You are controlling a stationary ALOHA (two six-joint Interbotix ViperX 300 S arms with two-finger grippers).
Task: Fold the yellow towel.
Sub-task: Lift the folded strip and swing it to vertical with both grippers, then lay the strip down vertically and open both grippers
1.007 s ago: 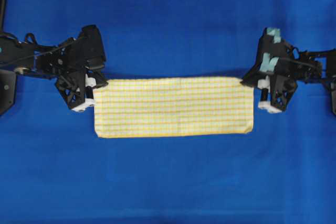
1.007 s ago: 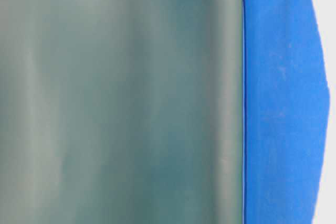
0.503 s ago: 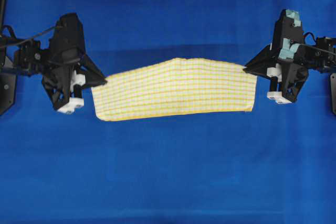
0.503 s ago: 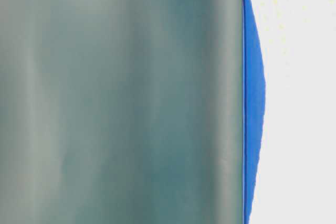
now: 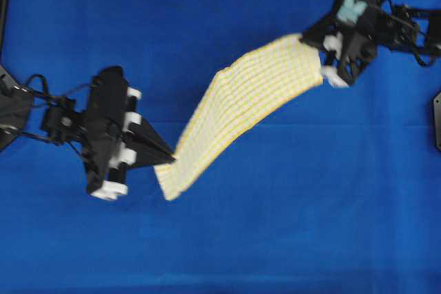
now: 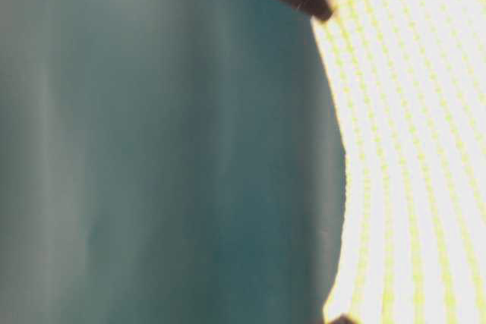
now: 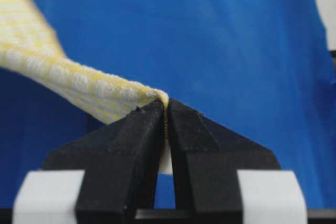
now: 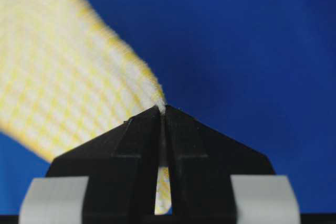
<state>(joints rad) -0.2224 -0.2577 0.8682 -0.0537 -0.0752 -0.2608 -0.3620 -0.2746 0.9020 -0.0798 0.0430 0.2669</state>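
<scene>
The yellow towel (image 5: 241,105), white with yellow checks and folded into a long strip, hangs in the air slanting from lower left to upper right. My left gripper (image 5: 167,161) is shut on its lower left corner; the wrist view shows the cloth (image 7: 79,82) pinched at the left gripper's tips (image 7: 164,104). My right gripper (image 5: 308,36) is shut on the upper right corner; the right wrist view shows the towel (image 8: 68,72) pinched at the right gripper's tips (image 8: 161,109). The towel (image 6: 410,149) fills the right of the table-level view.
The blue cloth surface (image 5: 275,225) covers the whole table. The right arm's body (image 5: 400,25) sits at the top right and the left arm's body (image 5: 41,118) at the left. A grey-green blurred panel (image 6: 167,157) fills most of the table-level view.
Both grippers lifted the towel off the table and turned it. The left gripper moved down and rightward, the right gripper moved up toward the far edge. The strip now slants diagonally.
</scene>
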